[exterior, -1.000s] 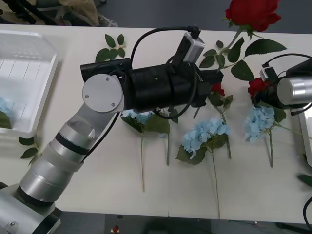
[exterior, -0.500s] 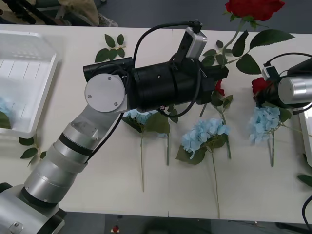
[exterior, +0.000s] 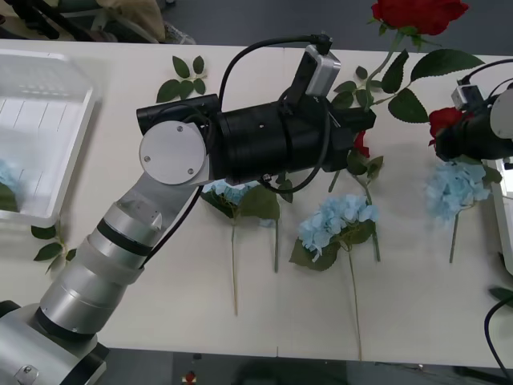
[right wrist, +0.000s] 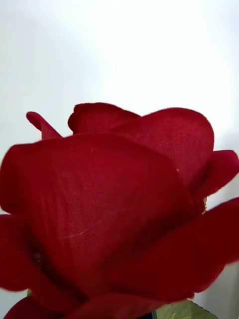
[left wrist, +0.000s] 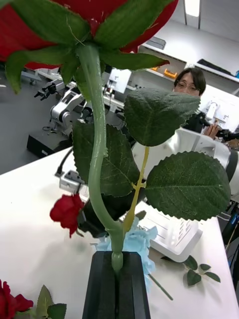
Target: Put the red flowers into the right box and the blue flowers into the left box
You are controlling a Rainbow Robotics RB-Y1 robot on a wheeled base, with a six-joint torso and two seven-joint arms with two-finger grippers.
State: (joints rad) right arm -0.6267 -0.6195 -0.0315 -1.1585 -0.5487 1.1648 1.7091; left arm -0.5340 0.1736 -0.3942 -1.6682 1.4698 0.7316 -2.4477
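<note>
Nearest the robot, three blue flowers are lying on the white table (exterior: 160, 313) with stems pointing toward the near edge: one blue flower (exterior: 227, 192) is sitting partly under the left arm, a second blue flower (exterior: 337, 221) is resting near the centre, and a third blue flower (exterior: 454, 186) is lying to the right, just beneath the right gripper. At the left edge, the left box (exterior: 48, 120) is standing with its ribbed walls, and a pale blue bloom (exterior: 6, 178) is showing inside it at its near-left corner. At the right edge of the table, the right box (exterior: 502, 216) is showing as a narrow pale rim. The left gripper (left wrist: 117, 271) is reaching across the middle of the table with its black fingers (left wrist: 102, 289) pressed together on the green stem of a red rose (exterior: 417, 14), which is rising toward the far side, bloom beyond the table's far edge and broad leaves spreading to its right. The right gripper (exterior: 449, 140) is hovering at the right, near the right box, carrying a second red rose (exterior: 446, 122); its fingers are closed together on it. In the right wrist view this rose's bloom (right wrist: 114, 209) is sitting close before the camera. Another small red rose (exterior: 361, 145) is lying beside the left gripper. Loose green leaf sprigs (exterior: 181, 77) are lying toward the far left.
</note>
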